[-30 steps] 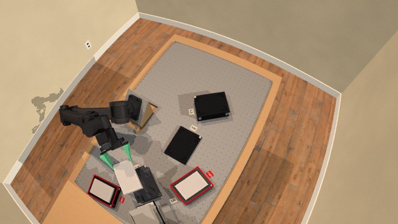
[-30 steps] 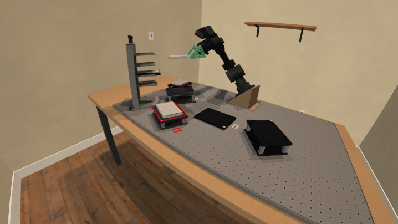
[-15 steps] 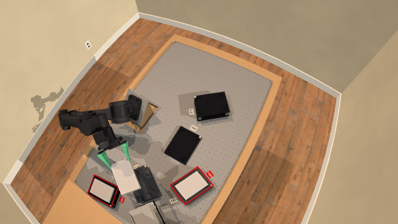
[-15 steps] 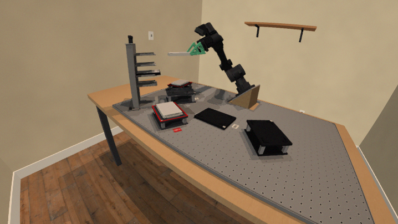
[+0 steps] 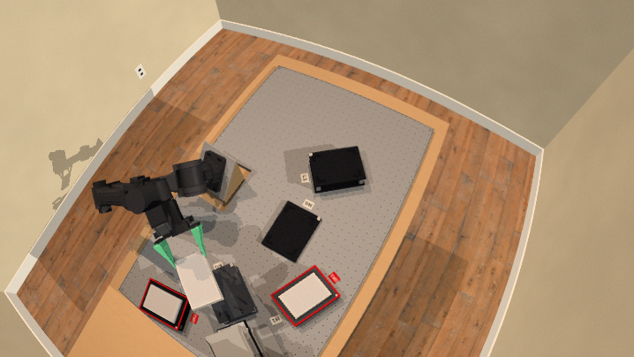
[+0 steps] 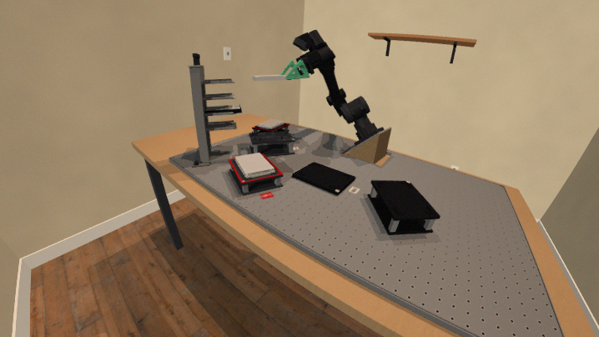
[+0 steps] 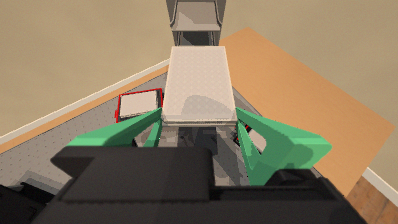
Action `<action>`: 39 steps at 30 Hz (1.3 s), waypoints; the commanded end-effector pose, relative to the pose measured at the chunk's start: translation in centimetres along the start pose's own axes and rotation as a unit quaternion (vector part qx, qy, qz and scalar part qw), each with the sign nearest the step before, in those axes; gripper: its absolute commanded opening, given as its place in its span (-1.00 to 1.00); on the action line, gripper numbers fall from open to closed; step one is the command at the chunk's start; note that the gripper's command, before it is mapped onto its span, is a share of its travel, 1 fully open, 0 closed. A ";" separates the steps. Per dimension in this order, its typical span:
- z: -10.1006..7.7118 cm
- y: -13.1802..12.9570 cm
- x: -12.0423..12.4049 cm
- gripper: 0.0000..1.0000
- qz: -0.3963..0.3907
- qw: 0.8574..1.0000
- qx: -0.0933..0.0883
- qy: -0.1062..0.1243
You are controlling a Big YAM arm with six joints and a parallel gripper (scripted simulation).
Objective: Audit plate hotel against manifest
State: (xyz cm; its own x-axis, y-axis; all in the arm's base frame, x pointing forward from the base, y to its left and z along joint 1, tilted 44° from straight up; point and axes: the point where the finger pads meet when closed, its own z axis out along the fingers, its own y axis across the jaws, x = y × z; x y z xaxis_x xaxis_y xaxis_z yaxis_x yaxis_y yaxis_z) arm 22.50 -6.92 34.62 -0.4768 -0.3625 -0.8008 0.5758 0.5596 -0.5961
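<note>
My gripper [image 5: 188,259] has green fingers and is shut on the short end of a white plate [image 5: 198,280]. It holds the plate flat, high above the deck. In the side view the plate [image 6: 268,77] hangs level with the top shelf of the plate hotel H1 [image 6: 209,113], a short way in front of it. In the wrist view the plate [image 7: 200,85] points straight at the hotel [image 7: 196,20], with a finger [image 7: 199,117] on each side of its near end. I cannot read any label on it. What lies on the hotel shelves is unclear.
Two red-framed quarantine nests [image 5: 163,304] [image 5: 305,295] each hold a white plate. A dark raised nest [image 5: 233,292] stands below the held plate. The flat black nest N6 [image 5: 290,231] and another black raised nest [image 5: 336,168] lie further out on the deck.
</note>
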 end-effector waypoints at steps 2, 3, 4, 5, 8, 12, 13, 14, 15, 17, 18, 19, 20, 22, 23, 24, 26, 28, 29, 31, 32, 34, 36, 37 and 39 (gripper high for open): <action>-0.4 0.6 -0.6 0.72 0.000 1.000 -0.008 -0.004; -0.5 -0.1 -1.4 0.72 0.010 1.000 -0.007 -0.006; -0.7 -0.6 -2.0 0.72 0.018 1.000 -0.007 -0.007; -0.7 -0.6 -2.1 0.72 0.018 1.000 -0.007 -0.007; -0.9 -0.5 -2.4 0.72 0.018 1.000 -0.007 -0.007; -1.0 -0.3 -2.5 0.72 0.015 1.000 -0.007 -0.006; -1.1 -0.4 -2.6 0.72 0.016 1.000 -0.007 -0.007; -0.9 -0.3 -1.9 0.72 0.015 1.000 -0.004 -0.004; -0.9 -0.3 -1.9 0.72 0.015 1.000 -0.004 -0.004; -0.9 -0.3 -1.9 0.72 0.015 1.000 -0.004 -0.004; -0.9 -0.3 -1.9 0.72 0.015 1.000 -0.004 -0.004; -0.9 -0.3 -1.9 0.72 0.015 1.000 -0.004 -0.004; -0.9 -0.3 -1.9 0.72 0.015 1.000 -0.004 -0.004; -0.9 -0.3 -1.9 0.72 0.015 1.000 -0.004 -0.004; -0.9 -0.3 -1.9 0.72 0.015 1.000 -0.004 -0.004; -0.9 -0.3 -1.8 0.72 0.015 1.000 -0.004 -0.004; -0.9 -0.3 -1.8 0.72 0.015 1.000 -0.004 -0.004; -0.9 -0.3 -1.8 0.72 0.015 1.000 -0.004 -0.004; -0.9 -0.3 -1.8 0.72 0.015 1.000 -0.004 -0.004; -0.8 -0.3 -1.8 0.72 0.015 1.000 -0.004 -0.004; -0.8 -0.3 -1.8 0.72 0.015 1.000 -0.004 -0.004; -0.8 -0.3 -1.8 0.72 0.015 1.000 -0.004 -0.004; -0.8 -0.3 -1.8 0.72 0.015 1.000 -0.004 -0.004; -0.8 -0.3 -1.8 0.72 0.015 1.000 -0.004 -0.004; -0.8 -0.3 -1.8 0.72 0.015 1.000 -0.004 -0.004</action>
State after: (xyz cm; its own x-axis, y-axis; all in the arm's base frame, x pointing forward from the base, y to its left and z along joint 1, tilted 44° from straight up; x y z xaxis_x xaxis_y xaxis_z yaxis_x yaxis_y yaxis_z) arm 22.58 -5.96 35.15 -0.4820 -0.3670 -0.7956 0.5704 0.5579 -0.6029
